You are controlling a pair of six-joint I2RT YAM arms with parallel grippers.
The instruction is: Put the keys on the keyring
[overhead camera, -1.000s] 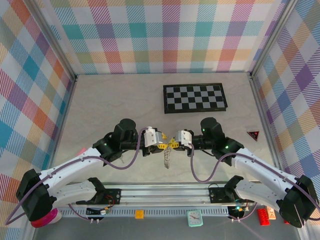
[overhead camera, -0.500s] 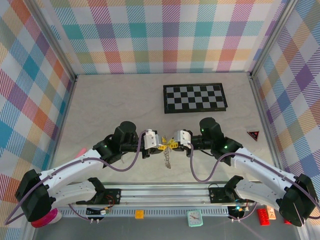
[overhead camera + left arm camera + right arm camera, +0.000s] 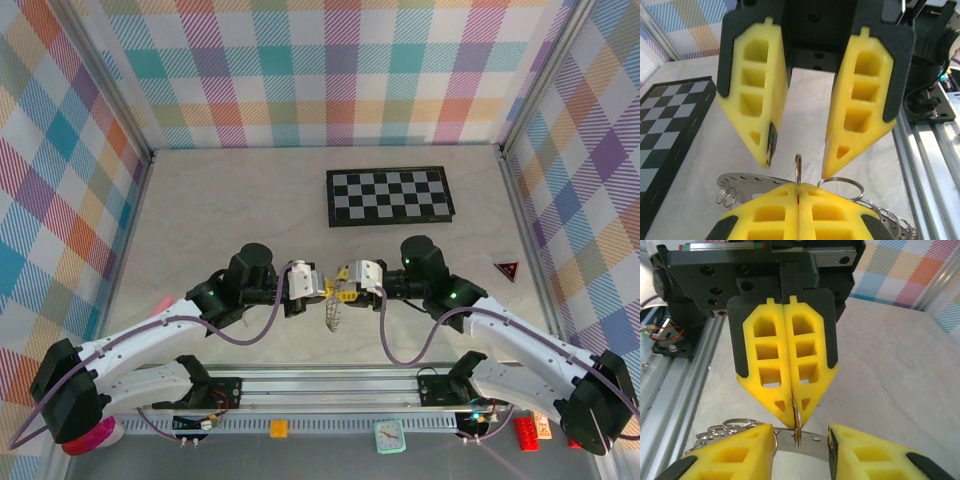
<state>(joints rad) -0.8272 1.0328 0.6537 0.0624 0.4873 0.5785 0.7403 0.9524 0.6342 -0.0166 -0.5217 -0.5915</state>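
Observation:
The keyring (image 3: 333, 315), a flat grey metal band with small holes (image 3: 745, 181) and several wire rings on it, hangs between the two grippers above the table. My left gripper (image 3: 318, 289) (image 3: 798, 186) is shut on one upright wire ring (image 3: 798, 175) of it. In the right wrist view the left gripper (image 3: 792, 416) pinches that wire ring (image 3: 797, 432) in front of the band (image 3: 812, 442). My right gripper (image 3: 349, 284) (image 3: 801, 432) (image 3: 797, 167) faces it tip to tip, open, with its fingers on either side of the ring and apart from it. The keys are out of view.
A black-and-white checkerboard (image 3: 390, 196) lies at the back of the table. A small red triangle (image 3: 508, 269) sits at the right edge. The metal rail (image 3: 330, 385) runs along the near edge, and patterned walls enclose the table.
The right gripper has opened and let go of the wire ring. The left gripper has closed onto it. The hanging keyring shifted slightly.

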